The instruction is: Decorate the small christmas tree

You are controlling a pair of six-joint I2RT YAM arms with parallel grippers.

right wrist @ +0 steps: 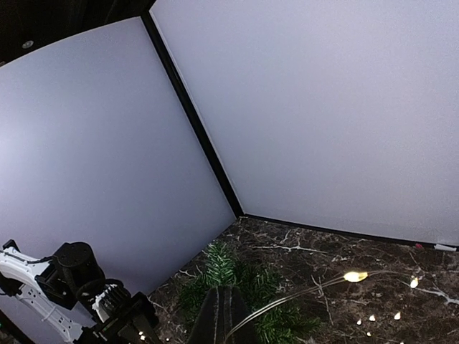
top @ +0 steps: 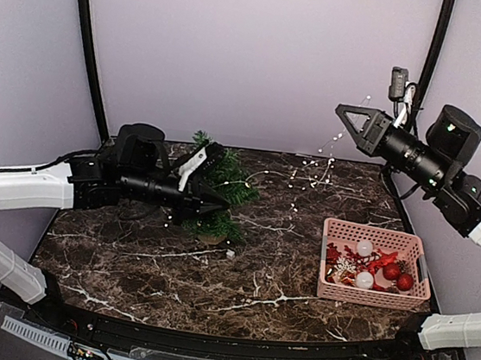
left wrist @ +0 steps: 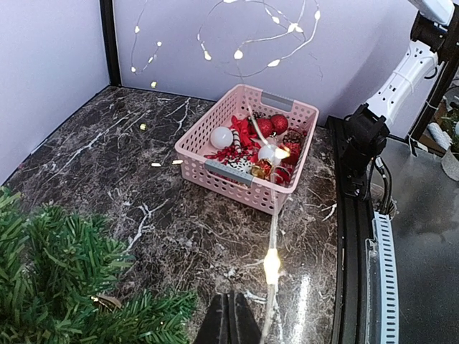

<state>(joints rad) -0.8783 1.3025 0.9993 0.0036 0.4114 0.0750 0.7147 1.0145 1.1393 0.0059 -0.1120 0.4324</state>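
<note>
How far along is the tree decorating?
Done: little. The light string trails across the table to the tree, and no ornaments are visible on it. In hand: the right gripper is shut on the string, held high. The left gripper is shut beside the tree, with the wire passing its fingers. Left: draping the lights and hanging the balls lying in the pink basket.

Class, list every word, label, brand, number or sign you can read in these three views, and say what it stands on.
No text can be read in any view.
The grey plates on the pink basket show no lettering; the ornaments inside show none either.
</note>
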